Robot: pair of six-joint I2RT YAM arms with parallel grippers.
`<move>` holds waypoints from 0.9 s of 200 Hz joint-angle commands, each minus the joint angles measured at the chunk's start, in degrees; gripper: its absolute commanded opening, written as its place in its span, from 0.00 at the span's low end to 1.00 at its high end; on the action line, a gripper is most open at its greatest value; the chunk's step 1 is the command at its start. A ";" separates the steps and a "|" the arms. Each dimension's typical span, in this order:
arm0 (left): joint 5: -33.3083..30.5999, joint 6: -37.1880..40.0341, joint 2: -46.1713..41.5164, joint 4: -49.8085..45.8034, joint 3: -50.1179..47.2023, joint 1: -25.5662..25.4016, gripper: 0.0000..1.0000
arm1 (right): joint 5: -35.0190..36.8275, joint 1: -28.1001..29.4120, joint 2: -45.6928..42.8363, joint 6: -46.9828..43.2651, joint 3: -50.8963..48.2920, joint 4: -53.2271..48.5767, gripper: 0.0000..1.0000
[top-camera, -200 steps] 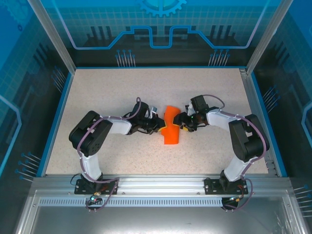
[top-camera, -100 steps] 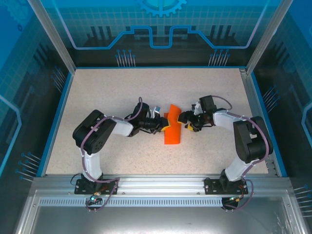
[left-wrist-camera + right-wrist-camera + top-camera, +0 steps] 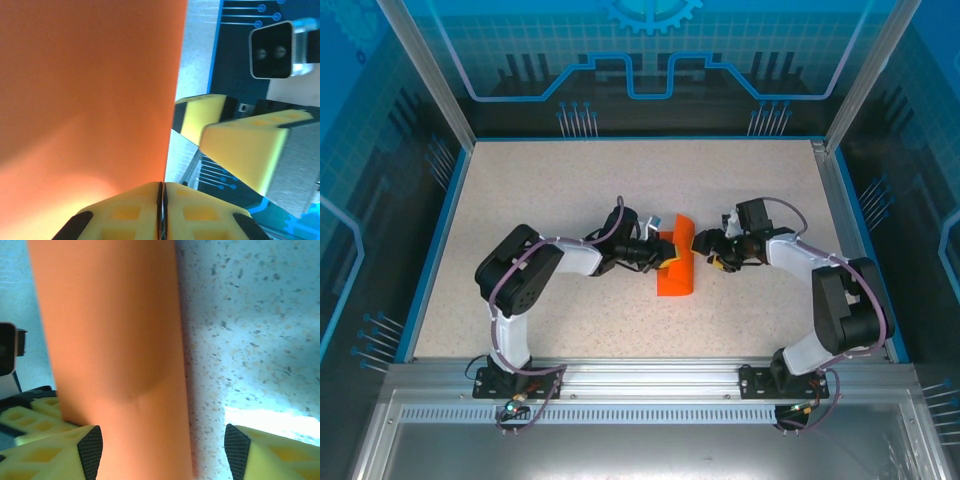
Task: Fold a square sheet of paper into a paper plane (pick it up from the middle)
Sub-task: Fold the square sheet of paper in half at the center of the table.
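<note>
A band of bare speckled table (image 3: 620,330) is seen nearest the arm bases, in front of the orange paper sheet (image 3: 675,275), which is found near the table's middle. The sheet is plain and thin. It is bent lengthwise into a long curved shape, with its near part low on the surface and its far end raised and curled over. The sheet's left edge is clamped by the left gripper (image 3: 662,254), whose 2 yellow pocketed fingers (image 3: 125,215) are pressed together on the paper. Just right of the sheet, the right gripper (image 3: 705,248) is seen with its jaws parted. In the right wrist view the sheet is framed between 2 spread fingers (image 3: 50,450), closer to 1 of them; contact cannot be told. Beyond the sheet, more bare table is seen up to the blue rim (image 3: 640,138).
</note>
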 commanded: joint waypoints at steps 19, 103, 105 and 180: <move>-4.45 1.88 -2.67 -4.01 -2.81 -0.35 0.12 | -5.40 1.09 3.95 -3.22 1.92 0.64 0.65; -5.50 2.38 -3.06 -4.43 -2.98 -0.29 0.13 | 0.50 4.09 10.88 -6.16 8.22 -6.15 0.52; -5.54 2.42 -3.07 -4.44 -2.96 -0.29 0.13 | 0.74 4.11 10.91 -6.19 8.24 -6.26 0.52; -8.84 4.93 -6.47 -8.25 -3.87 -0.33 0.26 | 2.76 4.97 14.61 -7.13 10.13 -8.79 0.50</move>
